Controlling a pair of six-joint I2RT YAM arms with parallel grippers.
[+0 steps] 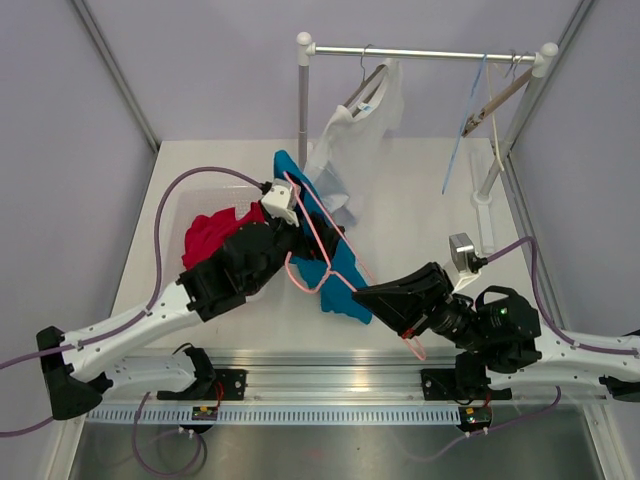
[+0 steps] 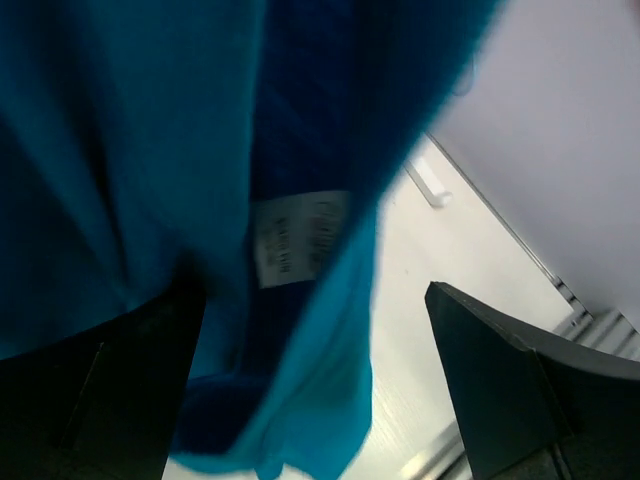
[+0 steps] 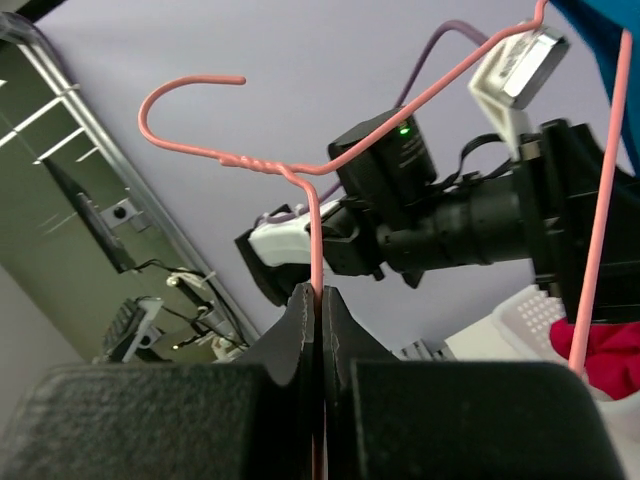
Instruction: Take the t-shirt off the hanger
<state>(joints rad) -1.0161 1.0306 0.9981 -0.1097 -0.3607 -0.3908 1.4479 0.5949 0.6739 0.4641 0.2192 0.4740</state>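
Note:
A blue t-shirt [image 1: 335, 262] hangs on a pink wire hanger [image 1: 322, 222] held above the table's middle. My right gripper [image 3: 319, 292] is shut on the hanger's wire [image 3: 312, 225] just below its twisted neck and hook; in the top view it [image 1: 364, 296] sits at the shirt's lower right edge. My left gripper [image 1: 296, 228] is at the shirt's upper left. In the left wrist view its fingers [image 2: 520, 390] stand wide apart, and blue cloth [image 2: 150, 150] with a white label [image 2: 298, 235] hangs between them, so the gripper [image 2: 310, 400] is open.
A clear bin [image 1: 196, 205] holding a red garment [image 1: 213, 233] stands at the left. A clothes rack [image 1: 420, 52] at the back carries a white t-shirt [image 1: 362, 125] on a hanger and bare blue and wooden hangers [image 1: 480, 100].

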